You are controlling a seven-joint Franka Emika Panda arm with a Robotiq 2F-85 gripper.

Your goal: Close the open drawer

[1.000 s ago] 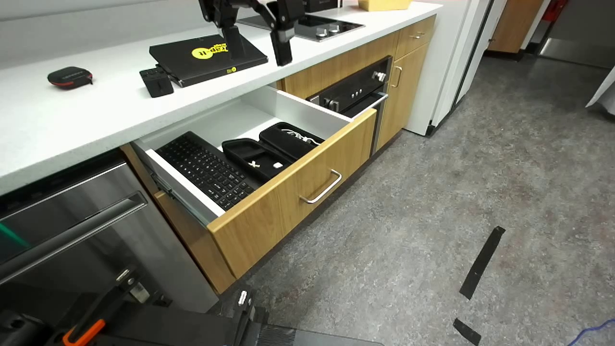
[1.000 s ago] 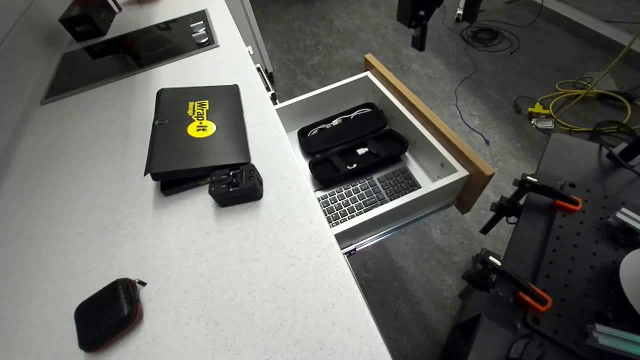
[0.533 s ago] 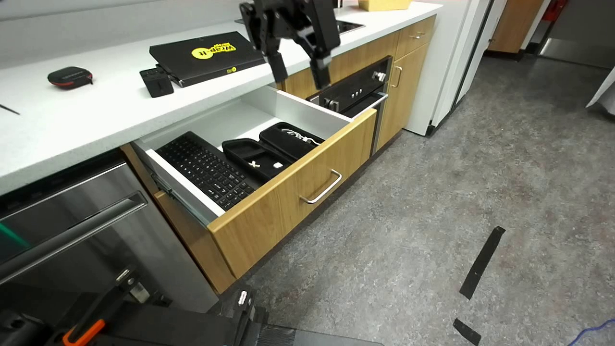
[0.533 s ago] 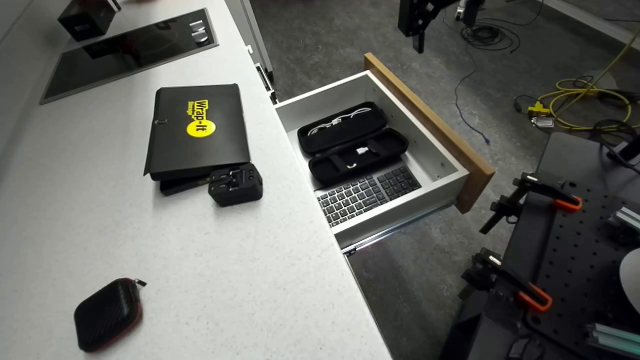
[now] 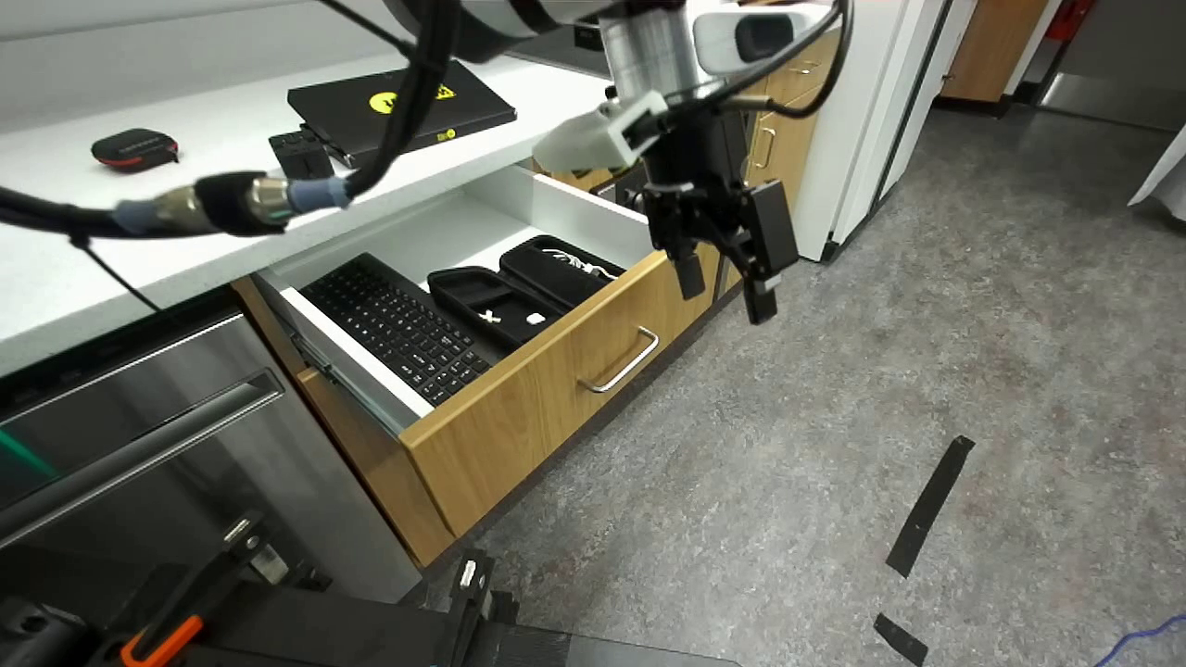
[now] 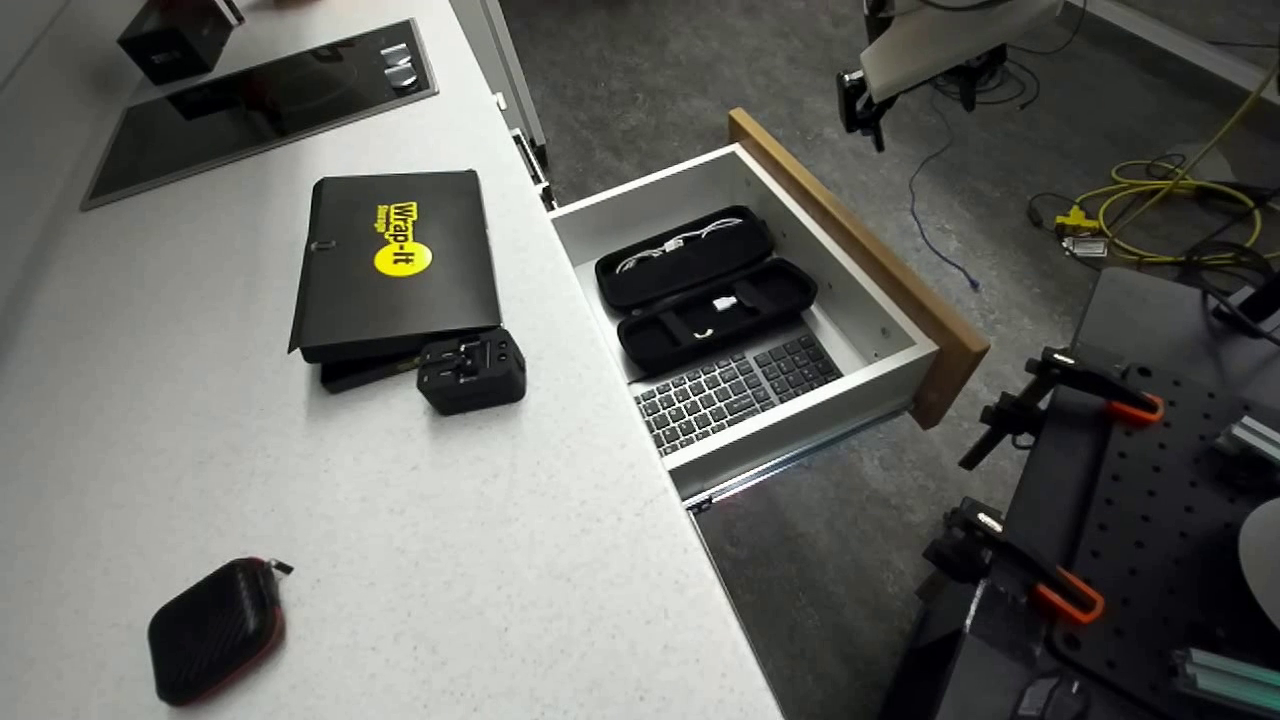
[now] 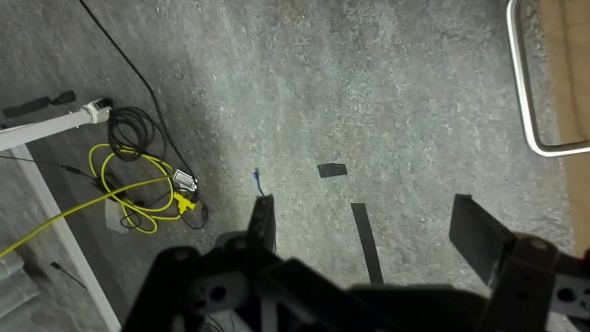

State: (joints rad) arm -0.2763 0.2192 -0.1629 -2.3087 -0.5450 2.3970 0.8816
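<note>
The drawer (image 5: 500, 445) is pulled out from under the counter, with a light wood front and a silver bar handle (image 5: 625, 368). It also stands open in an exterior view (image 6: 850, 245). Inside lie a black keyboard (image 5: 398, 324) and an open black case (image 5: 496, 301). My gripper (image 5: 724, 296) is open and empty, fingers pointing down, apart from the drawer and out over the floor on the front side. In the wrist view, my gripper (image 7: 364, 210) shows its fingers wide apart, with the handle (image 7: 523, 87) and a strip of the front (image 7: 571, 69) at the right edge.
The counter (image 6: 470, 560) carries a black box (image 6: 400, 260), an adapter (image 6: 472, 370) and a small case (image 6: 217, 630). A black table with clamps (image 6: 1120, 480) stands facing the drawer. Cables (image 7: 133, 184) lie on the floor. A steel appliance (image 5: 185, 435) adjoins the drawer.
In an exterior view my gripper has moved right and down, from in front of the counter top to beyond the drawer front. More of the arm has come into view. The drawer has not moved.
</note>
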